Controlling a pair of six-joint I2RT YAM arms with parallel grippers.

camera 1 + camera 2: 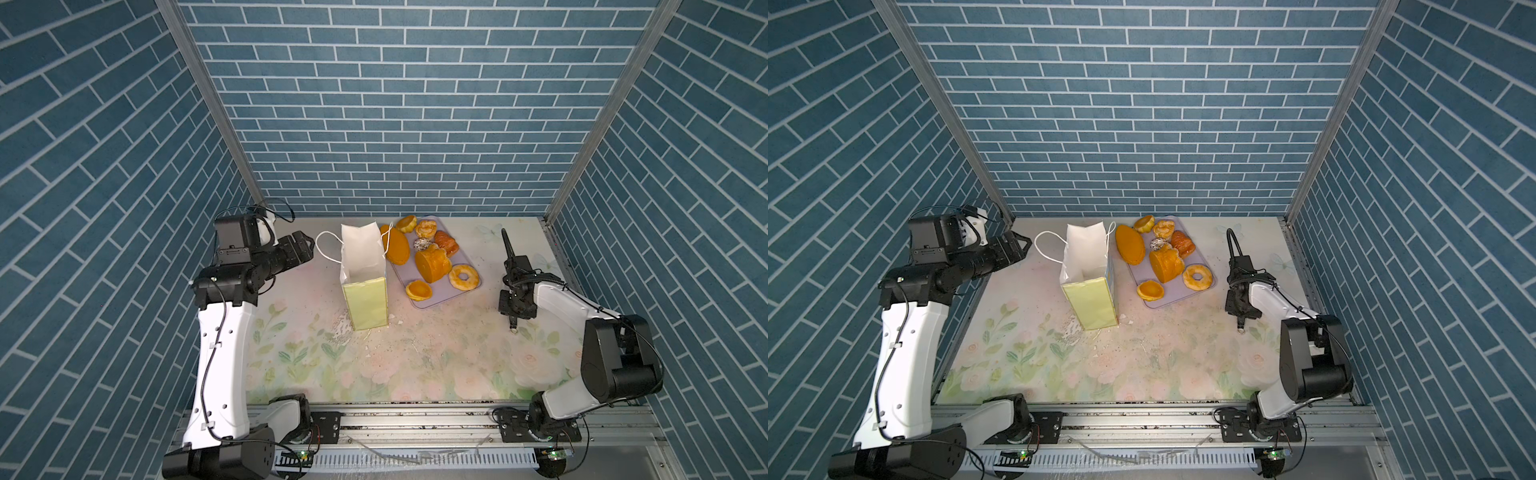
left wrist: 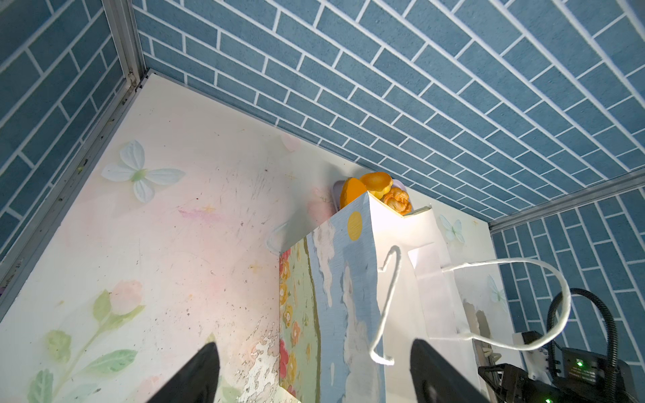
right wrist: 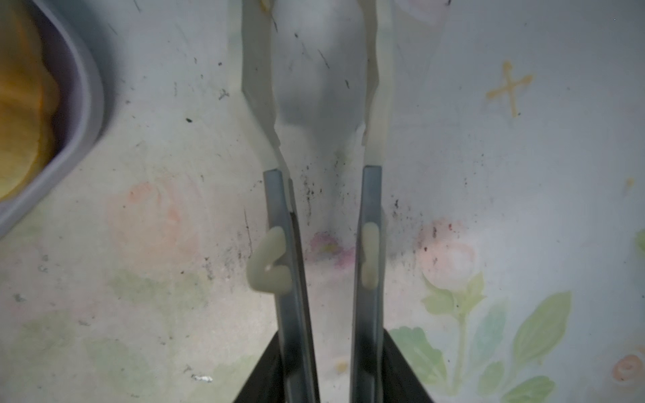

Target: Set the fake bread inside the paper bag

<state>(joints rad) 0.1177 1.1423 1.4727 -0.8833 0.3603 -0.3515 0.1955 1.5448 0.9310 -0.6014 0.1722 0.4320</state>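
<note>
End effectors, top views: the right end effector (image 1: 513, 318) hangs low over the floral surface (image 1: 415, 365) at the right of the frame, just right of the lavender tray (image 1: 428, 305). The left end effector (image 1: 302, 245) sits at centre left with its jaws spread and empty, aimed at the paper bag (image 1: 365, 303) but clear of it.
Bag, both top views: it stands upright at centre with its mouth open, and no bread shows inside.
Bread, both top views: all the fake bread (image 1: 432, 266) lies on the tray, right of the bag. The long oval loaf (image 1: 1130, 245) is just beside the bag's wall.
Left wrist view: two dark fingers (image 2: 195, 377) stand wide apart at the bottom edge with nothing between them. The bag fills the lower centre and its cord handle (image 2: 506, 265) loops toward the lower right. A few buns peek over its far rim.
Right wrist view: black fingers (image 3: 265, 383) at the bottom are clamped on the tongs (image 3: 370, 279), which run up the middle. The white tips (image 3: 256, 87) stand apart, gripping nothing. A tray corner with bread shows at upper left.
Risk, bag: nothing steadies it, so I'd guess a tong arm or loaf catching the rim or a cord could tip it.
Risk, grip: the rounded pieces look smooth, so a shallow pinch may let one slip out over the surface.
</note>
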